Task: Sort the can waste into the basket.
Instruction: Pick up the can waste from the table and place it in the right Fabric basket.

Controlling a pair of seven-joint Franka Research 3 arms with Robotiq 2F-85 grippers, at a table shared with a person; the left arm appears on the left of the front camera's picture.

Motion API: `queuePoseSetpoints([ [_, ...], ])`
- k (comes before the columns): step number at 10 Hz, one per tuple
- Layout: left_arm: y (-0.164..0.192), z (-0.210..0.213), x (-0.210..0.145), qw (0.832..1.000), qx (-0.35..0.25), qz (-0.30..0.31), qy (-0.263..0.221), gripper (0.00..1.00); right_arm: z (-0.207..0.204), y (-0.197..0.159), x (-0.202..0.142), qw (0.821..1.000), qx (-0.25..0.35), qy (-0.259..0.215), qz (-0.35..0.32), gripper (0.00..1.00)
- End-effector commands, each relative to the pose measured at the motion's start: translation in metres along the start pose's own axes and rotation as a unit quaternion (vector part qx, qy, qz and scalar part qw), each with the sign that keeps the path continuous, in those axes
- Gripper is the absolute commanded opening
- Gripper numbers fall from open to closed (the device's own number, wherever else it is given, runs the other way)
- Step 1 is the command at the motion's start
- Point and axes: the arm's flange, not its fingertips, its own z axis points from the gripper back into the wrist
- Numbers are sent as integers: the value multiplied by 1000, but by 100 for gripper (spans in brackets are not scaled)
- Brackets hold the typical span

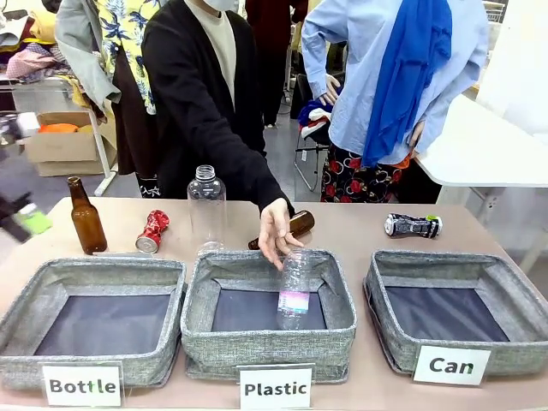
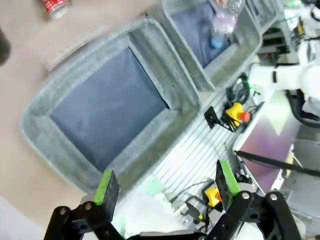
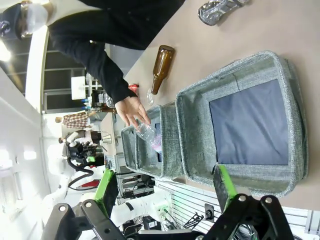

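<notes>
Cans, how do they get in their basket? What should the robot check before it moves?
1. Can basket ready: ok, its dark floor is bare.
2. Dark can free to grab: ok, it lies alone just behind the Can basket.
3. Red can free to grab: ok, it lies behind the Bottle basket, touching nothing.
4. Claws ready: ok, left claw and right claw are both open and hold nothing.
5. Person out of the way: not ok, the person's hand holds a clear bottle over the Plastic basket in the middle.
</notes>
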Motion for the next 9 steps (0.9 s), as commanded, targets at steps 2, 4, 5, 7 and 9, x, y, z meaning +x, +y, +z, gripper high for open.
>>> queuePoseSetpoints([
  [2,3,-11,91,997,57,51,-27,100,0,0,2,1000,13,-5,13,100],
  [4,14,-29,135,987,110,103,-60,100,0,0,2,1000,13,-5,13,100],
  [5,18,-38,150,981,134,119,-69,100,0,0,2,1000,13,-5,13,100],
  [7,28,-62,178,974,167,141,-66,100,0,0,2,1000,13,-5,13,100],
  [9,46,-92,209,964,193,176,-49,100,0,0,2,1000,13,-5,13,100],
])
